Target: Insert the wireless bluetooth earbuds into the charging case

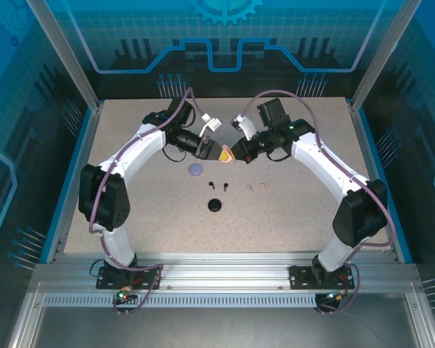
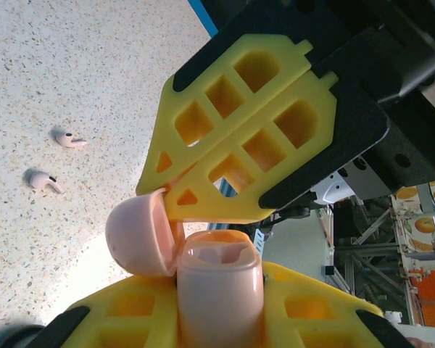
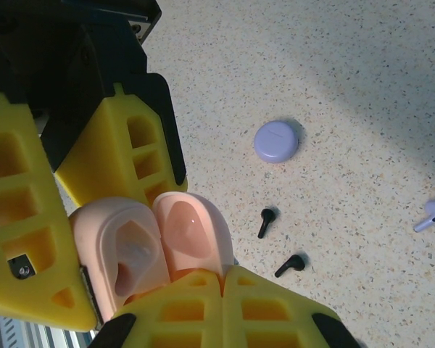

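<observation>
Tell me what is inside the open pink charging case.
The pink charging case shows a bare moulded insert, with no earbud in the parts visible. The well bottoms are hidden by the rim. Two pale pink earbuds lie on the table.

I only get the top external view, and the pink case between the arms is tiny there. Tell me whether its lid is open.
Observer: Open. In the left wrist view the lid is swung aside off the pink case.
Operator: Report which arm holds the case.
Observer: The left gripper. Its jaws are shut on the case's body, seen close up in its own wrist view.
</observation>
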Available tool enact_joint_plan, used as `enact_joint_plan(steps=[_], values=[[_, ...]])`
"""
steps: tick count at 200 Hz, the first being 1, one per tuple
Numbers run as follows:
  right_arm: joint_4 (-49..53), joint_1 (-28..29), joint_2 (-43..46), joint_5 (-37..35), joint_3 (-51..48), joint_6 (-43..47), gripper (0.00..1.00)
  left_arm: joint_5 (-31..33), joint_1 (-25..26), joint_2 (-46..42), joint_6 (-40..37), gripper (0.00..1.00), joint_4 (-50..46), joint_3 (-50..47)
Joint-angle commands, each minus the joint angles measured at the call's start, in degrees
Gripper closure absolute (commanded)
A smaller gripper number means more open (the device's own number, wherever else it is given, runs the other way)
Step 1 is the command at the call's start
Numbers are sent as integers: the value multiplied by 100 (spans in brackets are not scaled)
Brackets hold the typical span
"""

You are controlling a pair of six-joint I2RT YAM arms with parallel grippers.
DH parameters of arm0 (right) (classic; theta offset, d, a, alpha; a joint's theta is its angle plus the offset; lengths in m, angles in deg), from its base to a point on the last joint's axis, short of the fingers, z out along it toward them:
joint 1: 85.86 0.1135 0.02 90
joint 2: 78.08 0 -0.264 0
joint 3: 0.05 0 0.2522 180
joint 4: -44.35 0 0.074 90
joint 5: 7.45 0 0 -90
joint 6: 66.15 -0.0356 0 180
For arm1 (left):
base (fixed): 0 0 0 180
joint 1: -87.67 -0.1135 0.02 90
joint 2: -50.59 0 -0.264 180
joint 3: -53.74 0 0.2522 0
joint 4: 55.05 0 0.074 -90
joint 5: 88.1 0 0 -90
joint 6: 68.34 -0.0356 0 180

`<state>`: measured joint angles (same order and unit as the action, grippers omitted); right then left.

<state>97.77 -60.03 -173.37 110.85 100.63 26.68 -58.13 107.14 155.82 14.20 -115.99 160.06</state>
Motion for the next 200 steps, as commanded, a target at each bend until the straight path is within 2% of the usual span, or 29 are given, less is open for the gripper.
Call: enact_joint_plan(steps=[1,14,44,75,95,131,158,185,200], values=[[-29,-5,66,92,137,-64,100,-140,49,68,-23,98,162,132],[-112,-54,129,79,111,-159,100,-107,49,22,-27,100,191,113],[-282,-266,327,85,84,-445,75,-3,40,-209,67,100,445,-91],[-256,-553,571,-34,93,-721,60,143,13,-614,323,100,979,-510],[-380,-733,840,174,-73,-885,52,308,5,-969,544,100,1427,-870],[-561,-1073,1378,390,-353,-1401,44,777,-15,-1526,895,100,2194,-1503],[-178,-1194,1517,-71,-395,-1780,42,1203,-17,-2016,1164,100,2882,-2098],[168,-1222,1478,-684,-593,-2242,42,1708,-19,-2551,1602,100,3937,-2785],[131,-1199,1439,-774,-886,-2394,42,2018,-20,-2862,1813,100,4673,-3244]])
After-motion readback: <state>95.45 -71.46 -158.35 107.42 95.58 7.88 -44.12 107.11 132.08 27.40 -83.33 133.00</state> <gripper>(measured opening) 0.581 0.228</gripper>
